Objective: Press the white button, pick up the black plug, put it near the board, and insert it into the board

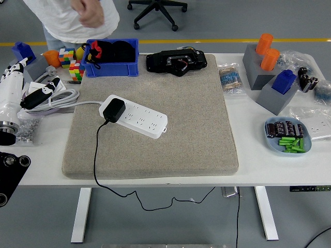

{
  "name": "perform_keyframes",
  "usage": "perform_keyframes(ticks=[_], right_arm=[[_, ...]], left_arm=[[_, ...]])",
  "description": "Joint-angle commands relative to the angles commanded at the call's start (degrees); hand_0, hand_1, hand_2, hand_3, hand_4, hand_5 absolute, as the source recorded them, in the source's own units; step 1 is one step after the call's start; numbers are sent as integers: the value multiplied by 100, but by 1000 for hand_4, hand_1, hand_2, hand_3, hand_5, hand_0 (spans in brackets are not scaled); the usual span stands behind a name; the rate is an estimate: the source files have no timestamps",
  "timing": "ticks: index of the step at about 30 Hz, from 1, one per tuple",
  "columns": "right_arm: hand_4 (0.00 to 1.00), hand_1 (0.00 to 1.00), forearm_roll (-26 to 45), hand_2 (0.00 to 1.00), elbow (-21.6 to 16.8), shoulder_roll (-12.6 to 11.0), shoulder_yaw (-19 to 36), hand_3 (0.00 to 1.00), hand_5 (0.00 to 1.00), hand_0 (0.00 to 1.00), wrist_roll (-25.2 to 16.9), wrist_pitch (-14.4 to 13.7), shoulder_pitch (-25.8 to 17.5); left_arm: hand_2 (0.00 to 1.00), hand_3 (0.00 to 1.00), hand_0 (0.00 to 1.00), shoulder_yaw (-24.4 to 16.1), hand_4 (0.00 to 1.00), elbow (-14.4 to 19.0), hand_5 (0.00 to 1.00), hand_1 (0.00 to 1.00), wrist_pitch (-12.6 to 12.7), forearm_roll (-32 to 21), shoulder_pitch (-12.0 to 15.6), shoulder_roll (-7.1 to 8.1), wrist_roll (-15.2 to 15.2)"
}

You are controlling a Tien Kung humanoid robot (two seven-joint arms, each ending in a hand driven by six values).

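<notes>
The black plug [114, 110] sits pushed into the left end of the white power strip [137, 118], which lies at a slant on the grey mat [191, 119]. Its black cable [95, 155] runs down over the mat and off the table's near edge. My left hand [23, 85], white with a black thumb, is at the far left edge of the picture, well away from the plug. Its fingers are stretched out and hold nothing. My right arm is out of view. A person stands at the top left with one hand [93, 13] raised off the table.
A blue bin [111, 70] and a black device [176, 61] stand at the mat's far edge. Coloured cubes [70, 62], a coiled white cable [51, 98] and a bag of screws [18, 129] lie at left. Grey blocks [279, 95] and a blue bowl [288, 135] are at right.
</notes>
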State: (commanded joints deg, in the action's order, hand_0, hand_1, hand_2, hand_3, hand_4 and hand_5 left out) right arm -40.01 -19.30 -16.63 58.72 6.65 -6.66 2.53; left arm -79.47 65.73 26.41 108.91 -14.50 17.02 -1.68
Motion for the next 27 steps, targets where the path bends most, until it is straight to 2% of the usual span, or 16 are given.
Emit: perform_keyframes(ticks=[5,10,27], right_arm=[[633,620,-7,626,-14,1,5,595,343,700,9,11,35],[633,620,-14,627,-10,5,-3,598,344,701,33,30,59],[637,621,-4,633,-3,-16,-209,603,345,702,81,53,222]], left_arm=[[934,913,970,-371,859,-41,682,955,-12,97,78,-139,17],[929,907,971,-487,857,-27,684,952,-55,103,77,-231,-16],[919,901,974,-709,843,23,675,947,-119,87,98,-255,-28]])
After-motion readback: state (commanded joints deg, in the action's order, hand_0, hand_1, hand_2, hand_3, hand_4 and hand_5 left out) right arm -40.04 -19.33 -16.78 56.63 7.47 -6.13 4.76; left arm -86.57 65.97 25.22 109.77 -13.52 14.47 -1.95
